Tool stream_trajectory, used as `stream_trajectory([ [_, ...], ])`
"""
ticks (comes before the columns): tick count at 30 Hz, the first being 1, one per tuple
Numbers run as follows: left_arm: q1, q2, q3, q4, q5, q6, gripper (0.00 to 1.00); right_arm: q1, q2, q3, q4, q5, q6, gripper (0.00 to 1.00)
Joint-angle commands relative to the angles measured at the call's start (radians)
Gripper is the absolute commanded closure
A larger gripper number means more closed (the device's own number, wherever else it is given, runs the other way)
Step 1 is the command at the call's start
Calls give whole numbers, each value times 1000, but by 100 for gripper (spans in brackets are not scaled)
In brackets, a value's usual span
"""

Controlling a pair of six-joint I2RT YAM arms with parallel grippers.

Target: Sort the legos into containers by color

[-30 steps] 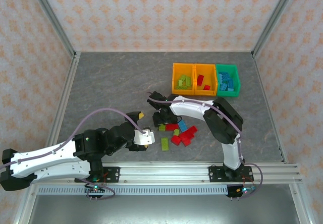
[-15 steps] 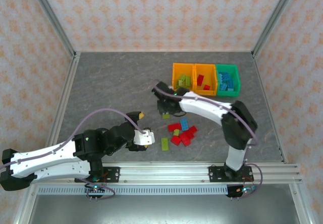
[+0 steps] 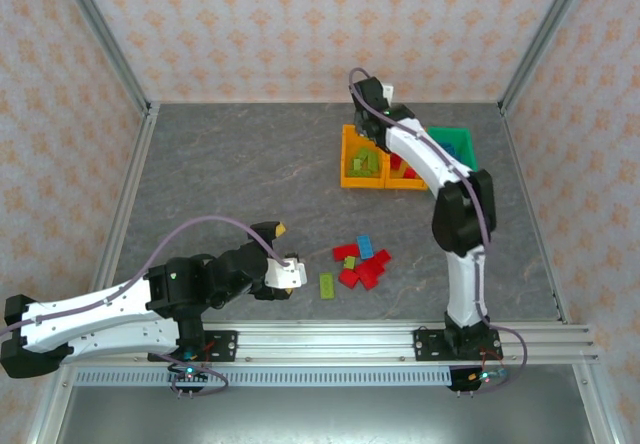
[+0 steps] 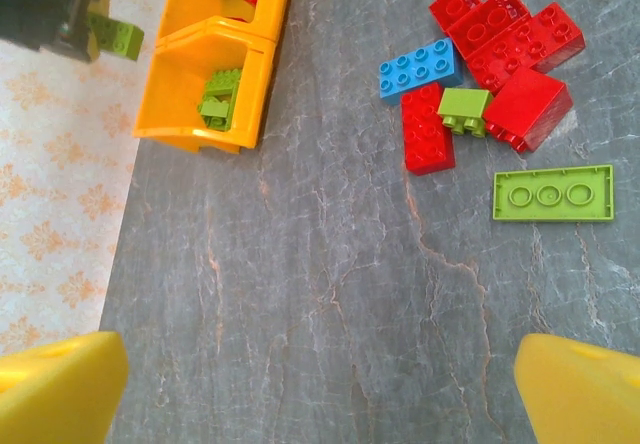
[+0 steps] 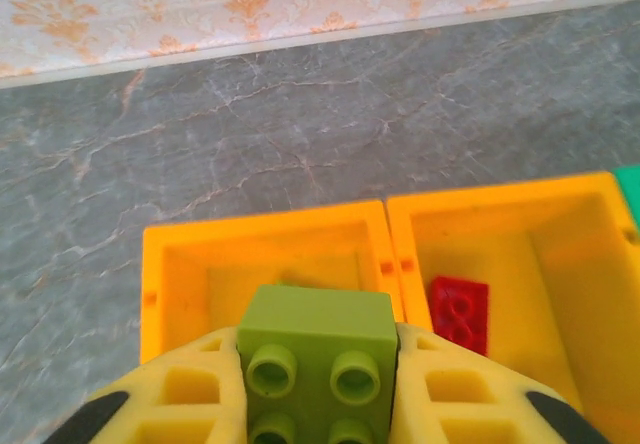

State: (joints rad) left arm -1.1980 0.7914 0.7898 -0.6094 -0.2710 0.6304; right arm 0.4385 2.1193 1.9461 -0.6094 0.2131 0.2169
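Observation:
My right gripper [image 5: 318,389] is shut on a lime green lego [image 5: 315,359] and hangs over the near edge of the left orange container [image 5: 260,226]. From above, the right gripper [image 3: 372,99] is at the far side of the orange containers [image 3: 350,159]. The green container [image 3: 462,136] sits to their right, partly behind the arm. Loose red, blue and lime legos [image 3: 360,264] lie mid-table. My left gripper [image 3: 290,272] is open just left of them, with a flat lime lego [image 4: 552,193] and red legos [image 4: 500,34] ahead of it.
The middle orange container [image 5: 500,199] holds a red lego [image 5: 459,311]. Lime legos [image 4: 218,99] lie in the left orange container [image 4: 200,129]. Patterned walls stand close behind the containers. Bare grey table stretches to the left of the containers.
The right arm lifted a lime lego from the pile and swung it back over the left orange container. The left arm has stayed still.

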Motion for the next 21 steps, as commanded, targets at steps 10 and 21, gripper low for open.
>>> stream_trajectory([
  [10, -5, -8, -13, 17, -21, 20, 0, 2, -181, -122, -121, -133, 45, 34],
  [21, -3, -2, 3, 14, 54, 4, 0, 94, -905, -910, -16, -229, 330, 23],
])
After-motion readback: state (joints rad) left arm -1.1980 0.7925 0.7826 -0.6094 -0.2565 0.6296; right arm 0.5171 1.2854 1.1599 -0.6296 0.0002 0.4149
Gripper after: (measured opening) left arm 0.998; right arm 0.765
